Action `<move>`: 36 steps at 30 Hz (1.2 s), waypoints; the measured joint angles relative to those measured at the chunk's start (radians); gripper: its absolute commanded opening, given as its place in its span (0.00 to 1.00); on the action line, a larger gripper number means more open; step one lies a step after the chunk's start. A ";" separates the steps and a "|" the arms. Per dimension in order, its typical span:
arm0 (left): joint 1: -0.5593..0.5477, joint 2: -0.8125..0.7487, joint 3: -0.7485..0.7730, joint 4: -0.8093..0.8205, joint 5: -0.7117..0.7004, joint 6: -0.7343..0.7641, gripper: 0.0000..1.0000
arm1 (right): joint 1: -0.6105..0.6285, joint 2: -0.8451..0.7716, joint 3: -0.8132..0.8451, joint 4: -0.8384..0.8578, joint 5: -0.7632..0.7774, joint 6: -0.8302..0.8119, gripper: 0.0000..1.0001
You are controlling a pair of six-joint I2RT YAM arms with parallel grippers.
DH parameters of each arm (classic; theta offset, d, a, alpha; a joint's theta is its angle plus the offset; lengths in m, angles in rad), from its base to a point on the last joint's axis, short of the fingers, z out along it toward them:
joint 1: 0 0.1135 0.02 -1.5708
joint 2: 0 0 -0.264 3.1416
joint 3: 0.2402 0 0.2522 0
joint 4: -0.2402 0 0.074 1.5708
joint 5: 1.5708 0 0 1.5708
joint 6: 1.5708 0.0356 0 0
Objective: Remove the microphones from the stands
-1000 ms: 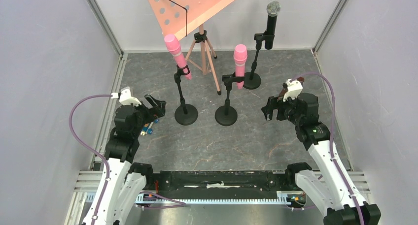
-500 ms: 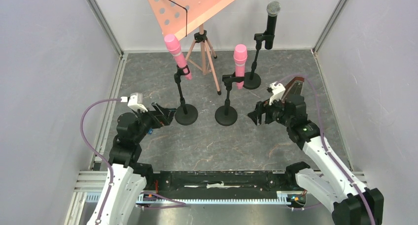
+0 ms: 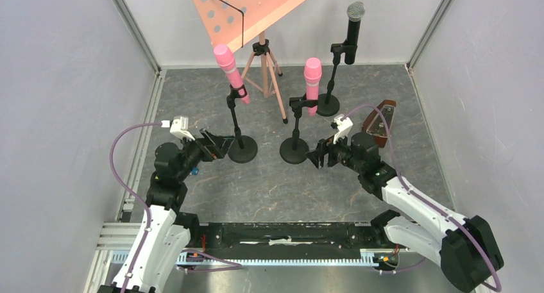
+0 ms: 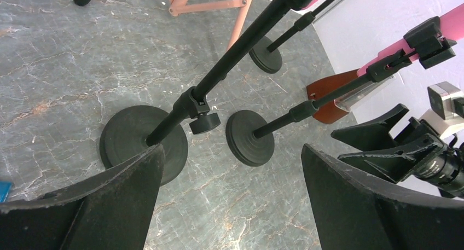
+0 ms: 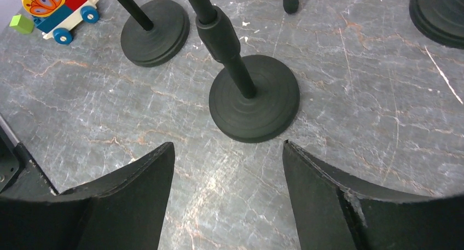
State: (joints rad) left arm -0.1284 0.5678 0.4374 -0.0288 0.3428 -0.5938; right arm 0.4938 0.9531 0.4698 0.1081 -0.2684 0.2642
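Three microphones sit in stands. A pink microphone (image 3: 229, 72) leans in the left stand (image 3: 242, 149). A second pink microphone (image 3: 312, 81) sits in the middle stand (image 3: 294, 150), and a black microphone (image 3: 353, 30) in the back stand (image 3: 328, 105). My left gripper (image 3: 221, 144) is open, high beside the left stand's base (image 4: 134, 138), holding nothing. My right gripper (image 3: 315, 157) is open just right of the middle stand's base (image 5: 254, 105). That base lies ahead of its fingertips, and nothing is between them.
An orange music stand (image 3: 256, 4) on a tripod (image 3: 266, 75) rises at the back. A brown metronome (image 3: 378, 123) stands behind my right arm. A small toy car (image 5: 52, 9) lies on the floor left of the left stand. Grey walls close in both sides.
My right arm has swung left to the middle stand's base, its jaws narrowing a little. My left gripper has moved right toward the left stand's base. The microphones have not moved.
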 measured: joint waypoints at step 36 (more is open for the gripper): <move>-0.060 0.623 0.105 0.694 0.117 0.370 0.62 | 0.102 -0.083 -0.152 0.129 0.177 0.011 0.75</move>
State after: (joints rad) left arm -0.1886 1.1912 0.5426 0.6651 0.4595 -0.2234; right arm 0.5957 0.8700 0.3180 0.2375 -0.0917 0.2749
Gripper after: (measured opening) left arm 0.749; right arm 0.746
